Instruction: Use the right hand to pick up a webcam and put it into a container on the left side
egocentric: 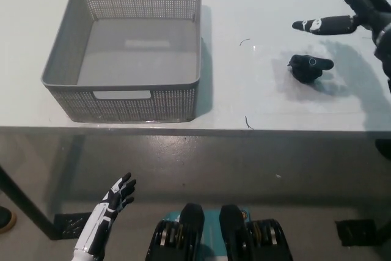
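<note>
Lying crosswise — webcam (pixel 310 67), lens up.

basket (pixel 122 99) left on table (pixel 244 4), webcam (pixel 309 67) right

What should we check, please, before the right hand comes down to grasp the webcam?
1. Right hand open, fingers spread: ok.
2. Right hand over the webcam: not ok, it sits beyond it and to the right.
3. Webcam free on the table, nothing touching it: ok.
4. Basket on the left, open top, nothing inside: ok.
5. Left hand clear of the path, below the table edge: ok.
6. Webcam's best grip side: cannot tell.
</note>
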You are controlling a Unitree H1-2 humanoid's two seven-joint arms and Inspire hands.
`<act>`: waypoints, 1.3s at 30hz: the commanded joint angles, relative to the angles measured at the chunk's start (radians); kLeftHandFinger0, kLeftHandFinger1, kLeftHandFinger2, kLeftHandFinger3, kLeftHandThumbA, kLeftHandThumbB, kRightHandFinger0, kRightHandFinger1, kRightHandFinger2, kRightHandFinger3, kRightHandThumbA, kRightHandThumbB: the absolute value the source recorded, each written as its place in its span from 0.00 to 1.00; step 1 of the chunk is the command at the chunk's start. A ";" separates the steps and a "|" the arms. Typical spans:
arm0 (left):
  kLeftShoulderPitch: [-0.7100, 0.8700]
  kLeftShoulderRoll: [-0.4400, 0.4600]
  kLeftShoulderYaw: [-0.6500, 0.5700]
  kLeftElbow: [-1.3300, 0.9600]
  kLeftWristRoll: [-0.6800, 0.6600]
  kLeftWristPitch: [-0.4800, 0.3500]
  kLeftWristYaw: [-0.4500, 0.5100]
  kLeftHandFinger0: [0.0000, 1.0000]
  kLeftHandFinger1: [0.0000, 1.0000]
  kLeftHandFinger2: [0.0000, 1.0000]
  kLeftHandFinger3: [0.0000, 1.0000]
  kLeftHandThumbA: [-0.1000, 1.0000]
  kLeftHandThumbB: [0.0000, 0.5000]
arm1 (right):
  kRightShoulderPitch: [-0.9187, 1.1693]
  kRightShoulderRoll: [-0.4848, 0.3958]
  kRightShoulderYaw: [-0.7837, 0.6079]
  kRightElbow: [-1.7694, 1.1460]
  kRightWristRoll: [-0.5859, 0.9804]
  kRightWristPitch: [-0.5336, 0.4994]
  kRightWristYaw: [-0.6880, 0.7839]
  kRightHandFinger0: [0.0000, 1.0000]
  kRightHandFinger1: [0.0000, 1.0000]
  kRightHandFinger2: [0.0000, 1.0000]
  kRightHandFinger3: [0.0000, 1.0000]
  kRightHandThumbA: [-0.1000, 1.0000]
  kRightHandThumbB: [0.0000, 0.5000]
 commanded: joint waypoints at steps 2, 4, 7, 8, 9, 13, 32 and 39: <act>-0.001 0.009 0.005 -0.025 -0.003 -0.062 -0.006 1.00 1.00 1.00 1.00 1.00 0.39 | -0.227 0.050 0.048 0.322 -0.037 -0.144 -0.034 1.00 1.00 1.00 1.00 1.00 1.00; 0.000 0.010 0.004 -0.026 -0.002 -0.064 -0.007 1.00 1.00 1.00 1.00 1.00 0.39 | -0.244 0.065 0.050 0.396 -0.028 -0.157 -0.044 1.00 1.00 1.00 1.00 1.00 1.00; 0.000 0.011 0.003 -0.030 -0.005 -0.056 -0.010 1.00 1.00 1.00 1.00 1.00 0.43 | -0.254 0.082 0.060 0.478 -0.023 -0.181 -0.055 1.00 1.00 1.00 1.00 1.00 1.00; -0.002 0.011 0.004 -0.033 -0.006 -0.048 -0.010 1.00 1.00 1.00 1.00 1.00 0.43 | -0.249 0.087 0.058 0.490 -0.017 -0.192 -0.058 1.00 1.00 1.00 1.00 1.00 0.96; -0.003 0.011 0.004 -0.032 -0.007 -0.049 -0.010 1.00 1.00 1.00 1.00 1.00 0.41 | -0.252 0.090 0.058 0.506 -0.015 -0.204 -0.062 1.00 1.00 1.00 1.00 1.00 0.92; -0.006 0.010 0.005 -0.033 -0.005 -0.048 -0.008 1.00 1.00 1.00 1.00 1.00 0.40 | -0.263 0.123 0.041 0.609 0.006 -0.241 -0.088 1.00 1.00 1.00 1.00 1.00 1.00; -0.015 0.012 0.008 -0.032 -0.008 -0.042 -0.009 1.00 1.00 1.00 1.00 1.00 0.44 | -0.217 0.163 0.083 0.709 -0.024 -0.292 -0.103 1.00 1.00 1.00 1.00 0.95 1.00; -0.022 0.012 0.013 -0.023 -0.016 -0.049 -0.008 1.00 1.00 1.00 1.00 1.00 0.43 | -0.195 0.180 0.100 0.790 -0.025 -0.306 -0.118 1.00 1.00 1.00 1.00 0.92 1.00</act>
